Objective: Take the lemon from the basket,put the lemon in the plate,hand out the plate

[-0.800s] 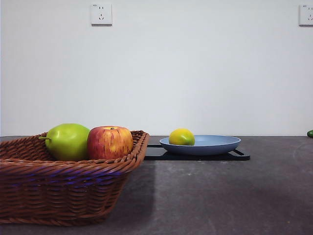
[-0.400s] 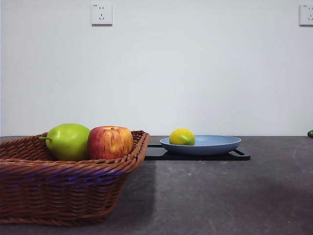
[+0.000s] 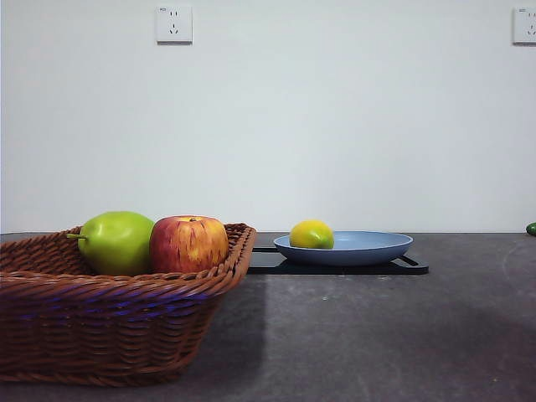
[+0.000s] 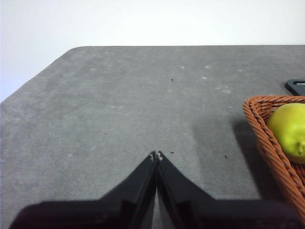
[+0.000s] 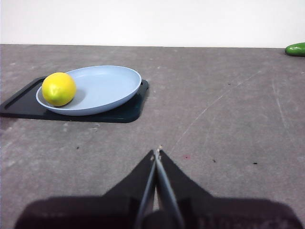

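The yellow lemon (image 3: 311,234) (image 5: 59,88) lies in the grey-blue plate (image 3: 368,249) (image 5: 105,86), at its left side in the front view. The plate rests on a flat black tray (image 3: 335,266) (image 5: 128,112). The brown wicker basket (image 3: 100,318) (image 4: 267,143) stands at the near left. My right gripper (image 5: 157,153) is shut and empty, hovering over bare table a good way short of the plate. My left gripper (image 4: 156,155) is shut and empty over bare table, beside the basket. Neither arm shows in the front view.
In the basket sit a green pear-like fruit (image 3: 117,241) (image 4: 290,130) and a red-yellow apple (image 3: 188,243). A small green object (image 3: 531,228) (image 5: 295,48) lies at the table's far right. Two wall sockets (image 3: 173,23) hang on the white wall behind.
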